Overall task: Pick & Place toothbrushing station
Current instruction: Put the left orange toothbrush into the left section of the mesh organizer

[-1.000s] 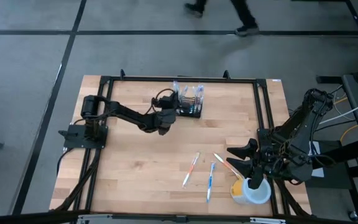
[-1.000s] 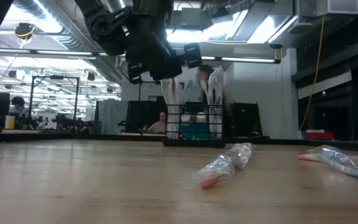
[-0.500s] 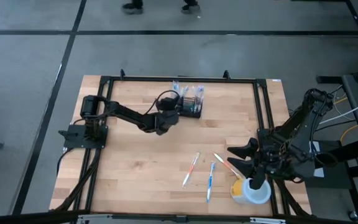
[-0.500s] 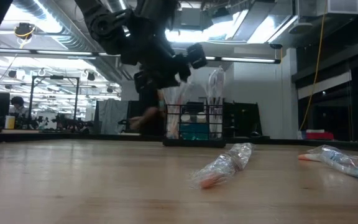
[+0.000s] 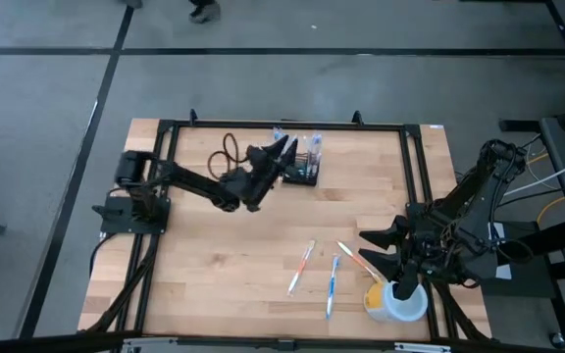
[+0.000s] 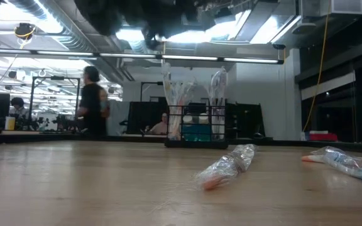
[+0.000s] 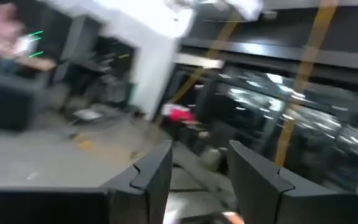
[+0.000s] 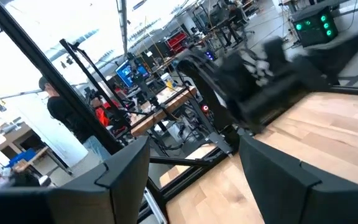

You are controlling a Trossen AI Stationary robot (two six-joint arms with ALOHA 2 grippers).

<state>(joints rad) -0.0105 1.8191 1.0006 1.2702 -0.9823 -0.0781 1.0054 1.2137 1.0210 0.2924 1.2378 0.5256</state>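
Note:
The black mesh toothbrushing station (image 5: 304, 169) stands on its base near the table's far edge. Wrapped toothbrushes (image 6: 175, 94) stick upright out of it. My left gripper (image 5: 282, 152) hovers just left of and above the station. It is open, tipped upward, with nothing between its fingers (image 7: 157, 177). Three toothbrushes (image 5: 302, 268) lie flat on the table at the near right. My right gripper (image 5: 373, 249) waits open beside them, holding nothing.
A yellow cup with a pale lid (image 5: 395, 302) stands at the near right corner, under the right arm. A wrapped toothbrush (image 6: 228, 166) lies on the table nearest the low camera. A person (image 6: 93, 110) walks in the room behind.
My left gripper has opened and risen from the station's left top edge, tipping its fingers upward, and now shows only at the top edge of the low view. The wrapped toothbrushes stay upright in the station. My right arm has kept still.

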